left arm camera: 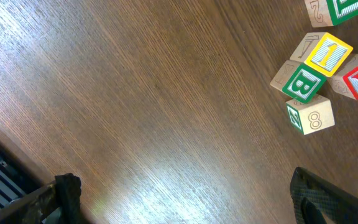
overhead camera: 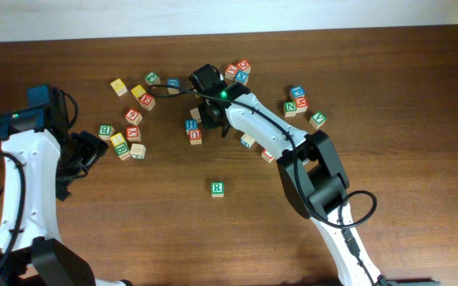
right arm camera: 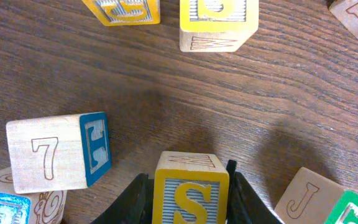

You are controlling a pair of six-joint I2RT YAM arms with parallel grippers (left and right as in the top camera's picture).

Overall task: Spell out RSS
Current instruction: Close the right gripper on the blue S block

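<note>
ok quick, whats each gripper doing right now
left gripper: open, nothing between its fingers.
right gripper: shut on the yellow S cube, one finger against each side.

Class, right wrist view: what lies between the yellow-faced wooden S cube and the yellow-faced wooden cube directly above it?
Nothing but bare wooden table, from the S cube to the upper yellow cube; right wrist view.
</note>
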